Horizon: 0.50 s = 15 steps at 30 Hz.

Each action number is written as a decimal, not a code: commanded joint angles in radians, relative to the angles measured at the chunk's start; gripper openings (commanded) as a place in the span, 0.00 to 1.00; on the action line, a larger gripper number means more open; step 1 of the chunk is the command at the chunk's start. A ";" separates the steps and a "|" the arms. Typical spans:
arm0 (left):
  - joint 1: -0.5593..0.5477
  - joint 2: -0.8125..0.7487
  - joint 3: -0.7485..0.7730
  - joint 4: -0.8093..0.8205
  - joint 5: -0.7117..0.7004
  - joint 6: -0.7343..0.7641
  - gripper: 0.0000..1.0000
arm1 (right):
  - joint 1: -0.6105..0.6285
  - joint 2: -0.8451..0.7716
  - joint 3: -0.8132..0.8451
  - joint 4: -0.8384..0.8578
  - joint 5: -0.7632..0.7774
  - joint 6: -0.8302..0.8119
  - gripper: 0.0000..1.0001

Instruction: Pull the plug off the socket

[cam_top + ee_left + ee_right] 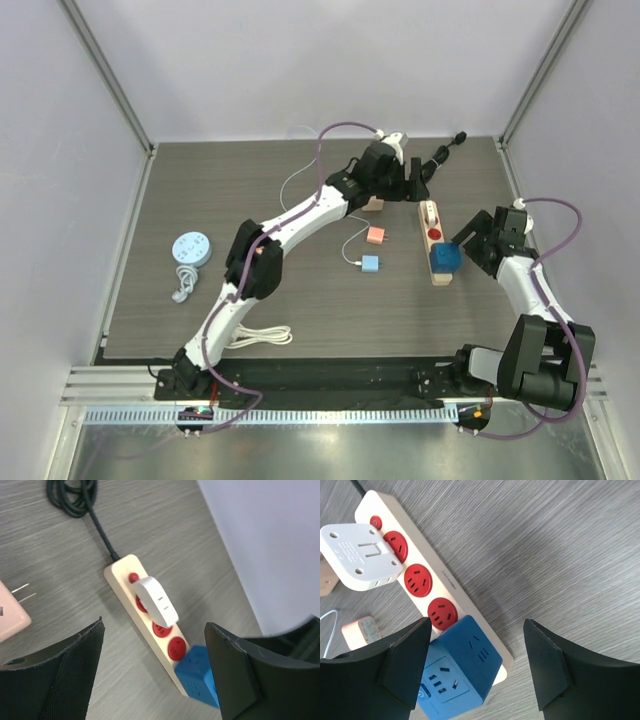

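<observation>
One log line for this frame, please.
plug: on socket end | left gripper: open, over socket, empty | right gripper: open, near plug, not gripping | pull: not yet done

Dark grey wood-grain table point(250, 200), matte. Plain white walls point(320, 60) on three sides. Aluminium posts point(108, 78) at back corners. Metal rail point(110, 385) along near edge. Soft, even light.

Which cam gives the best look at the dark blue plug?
Right wrist. The plug sits lower centre, close up, two faces with their slots visible, at the end of the socket. Left wrist catches only part of it at the bottom edge. Top external shows it whole but small.
</observation>
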 commanded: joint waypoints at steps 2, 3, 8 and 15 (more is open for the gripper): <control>-0.016 0.095 0.171 -0.212 -0.130 -0.104 0.82 | 0.003 -0.048 -0.041 0.065 0.098 0.044 0.79; -0.016 0.106 0.169 -0.195 -0.131 -0.131 0.81 | 0.003 -0.057 -0.053 0.079 0.090 0.047 0.79; -0.052 0.112 0.148 -0.083 -0.139 -0.132 0.82 | 0.003 -0.046 -0.096 0.141 0.061 0.049 0.79; -0.088 0.115 0.089 0.003 -0.165 -0.130 0.83 | 0.003 -0.058 -0.104 0.162 -0.002 0.055 0.78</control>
